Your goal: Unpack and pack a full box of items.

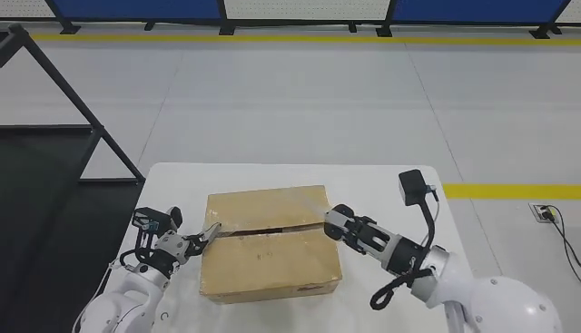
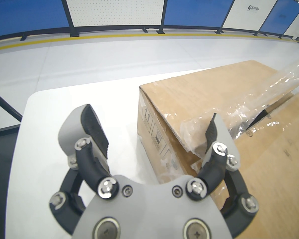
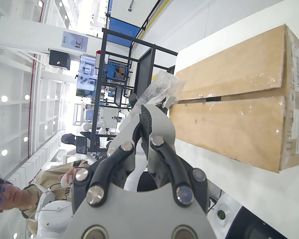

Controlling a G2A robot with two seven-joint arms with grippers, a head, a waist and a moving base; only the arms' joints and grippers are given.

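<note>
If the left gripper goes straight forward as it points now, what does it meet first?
Probably the end of the cardboard box, by the loose clear tape; depth is unclear.

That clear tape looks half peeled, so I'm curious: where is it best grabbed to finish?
Probably grip the crumpled bunch of clear tape standing off the box beside the open left gripper, coming in from that side. There it lifts clear of the cardboard, so it can be pinched on both faces.
</note>
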